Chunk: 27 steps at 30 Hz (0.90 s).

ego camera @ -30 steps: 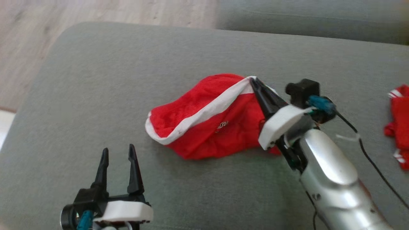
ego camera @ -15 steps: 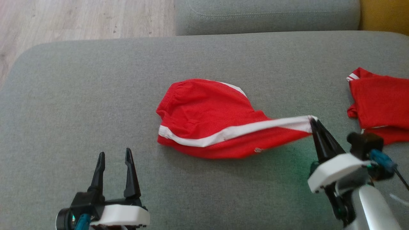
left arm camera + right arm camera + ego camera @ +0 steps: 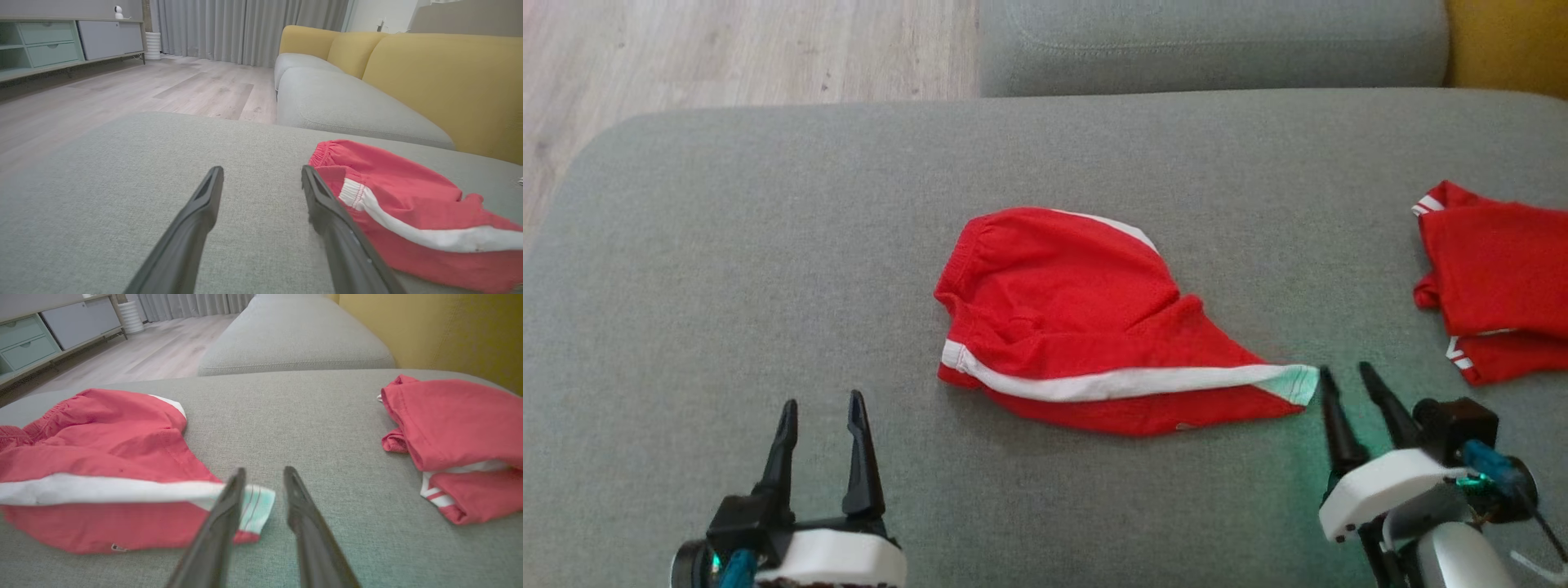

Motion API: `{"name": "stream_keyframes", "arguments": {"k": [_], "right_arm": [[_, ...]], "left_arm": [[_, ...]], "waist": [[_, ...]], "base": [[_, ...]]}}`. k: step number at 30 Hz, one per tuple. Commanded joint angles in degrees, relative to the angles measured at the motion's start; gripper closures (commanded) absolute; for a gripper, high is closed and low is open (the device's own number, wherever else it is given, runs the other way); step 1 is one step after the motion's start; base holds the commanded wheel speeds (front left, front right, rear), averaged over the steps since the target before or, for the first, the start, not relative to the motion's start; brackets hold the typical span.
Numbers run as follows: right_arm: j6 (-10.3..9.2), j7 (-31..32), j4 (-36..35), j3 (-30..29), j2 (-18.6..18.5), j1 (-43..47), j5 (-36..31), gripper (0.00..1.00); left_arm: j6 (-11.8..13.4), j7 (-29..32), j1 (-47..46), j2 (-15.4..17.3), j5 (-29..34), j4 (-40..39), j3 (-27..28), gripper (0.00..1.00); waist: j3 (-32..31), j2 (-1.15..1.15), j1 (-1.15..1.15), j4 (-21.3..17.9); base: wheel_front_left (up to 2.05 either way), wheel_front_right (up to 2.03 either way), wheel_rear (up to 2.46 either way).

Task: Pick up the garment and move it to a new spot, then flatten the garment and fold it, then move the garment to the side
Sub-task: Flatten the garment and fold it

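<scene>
Left pincer low and spread wide, right pincer parted, holding nothing

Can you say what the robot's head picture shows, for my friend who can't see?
Crumpled red shorts with a white stripe lie on a grey sofa cushion. The right gripper is open beside their striped corner, the left gripper open farther off. Another red garment lies folded at the right.

Grey cushion, folded red clothes, wood floor
</scene>
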Motion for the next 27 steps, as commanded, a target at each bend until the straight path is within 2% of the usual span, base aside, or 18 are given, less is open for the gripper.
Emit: {"name": "stream_keyframes", "arguments": {"k": [1, 7, 15, 27], "right_arm": [[0.20, -1.4, -1.3, 0.8, 0.3, -0.1, -0.2, 0.00], [0.20, -4.0, -0.9, 0.3, 0.7, 1.2, -1.1, 0.00], [0.20, -4.3, -5.4, 1.8, 1.1, 1.8, -1.9, 0.00], [0.20, -4.6, -9.2, 5.5, 1.1, 3.9, 2.1, 0.00]], "left_arm": [[-0.4, -0.6, -1.1, 0.5, -0.5, -1.2, 1.4, 0.00], [-2.3, -1.1, -0.3, 0.3, -1.1, 0.2, 0.7, 0.00], [-4.2, -1.6, -0.5, 0.1, -0.9, 2.0, -0.4, 0.00], [-5.6, -1.9, -0.3, 0.1, -1.1, 4.7, -1.0, 0.00]], "waist": [[-0.6, 0.00, 0.00, -0.3], [-2.4, 0.00, 0.00, -1.2], [-4.9, 0.00, 0.00, -2.5], [-6.7, 0.00, 0.00, -2.2]], "base": [[0.00, 0.00, 0.00], [0.00, 0.00, 0.00], [0.00, 0.00, 0.00], [0.00, 0.00, 0.00]]}}
